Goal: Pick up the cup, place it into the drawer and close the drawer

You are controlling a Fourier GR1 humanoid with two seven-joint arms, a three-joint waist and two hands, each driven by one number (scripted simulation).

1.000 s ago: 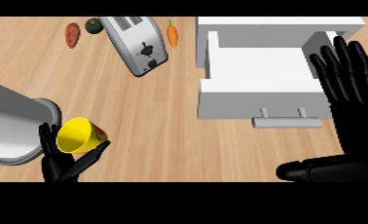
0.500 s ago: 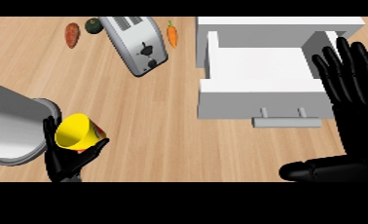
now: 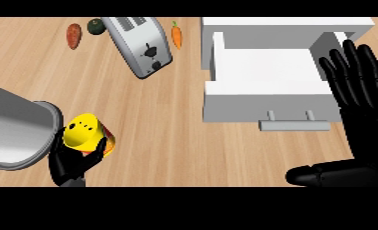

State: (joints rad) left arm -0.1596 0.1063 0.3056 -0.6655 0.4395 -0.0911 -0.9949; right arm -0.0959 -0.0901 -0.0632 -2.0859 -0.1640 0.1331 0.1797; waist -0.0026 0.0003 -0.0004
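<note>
Cup [image 3: 83, 131], yellow and tipped on its side, is at the lower left of my view, well apart from the drawer [image 3: 266, 106]. My left hand [image 3: 70, 163] has its fingers curled round the cup from below. The white drawer stands open at the upper right, handle [image 3: 295, 124] facing me. My right hand [image 3: 363, 129] rests at the right edge, fingers straight and spread. I see a toaster [image 3: 140, 46] and a carrot [image 3: 176, 35] along the back.

yellow cup [image 3: 83, 133] | tilted, held lower left | white drawer [image 3: 267, 81] | open
</note>
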